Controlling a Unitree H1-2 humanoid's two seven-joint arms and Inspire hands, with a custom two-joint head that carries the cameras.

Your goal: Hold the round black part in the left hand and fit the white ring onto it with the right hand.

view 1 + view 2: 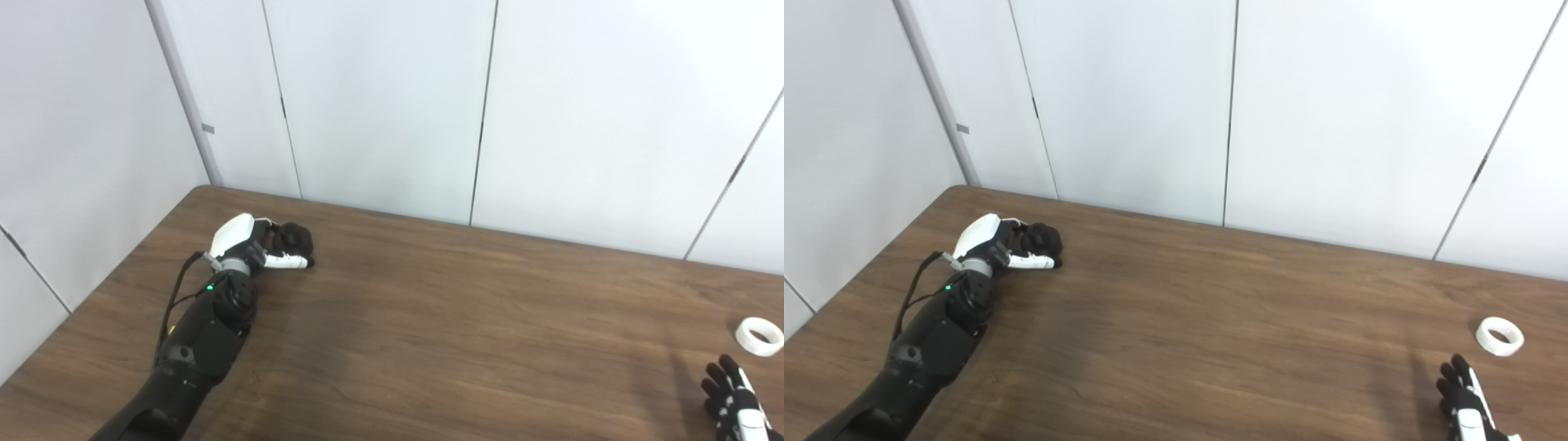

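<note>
Reaching for the white ring (1499,336), which lies flat on the bench (1213,318) just beyond the right hand (1467,398), calls for loosely spread, empty fingers (1450,375) to come down over its rim and pinch across it. The left hand (257,245), far across, seems curled around the round black part (294,239), though dark-on-dark blurs that grip, so it should confirm its hold.

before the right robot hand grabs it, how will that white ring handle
The white ring lies flat on the table, so it probably won't roll. It looks thin-walled and hollow, likely light and rigid. Nudged sideways by the right robot hand, it may slide on the smooth wood.
</note>
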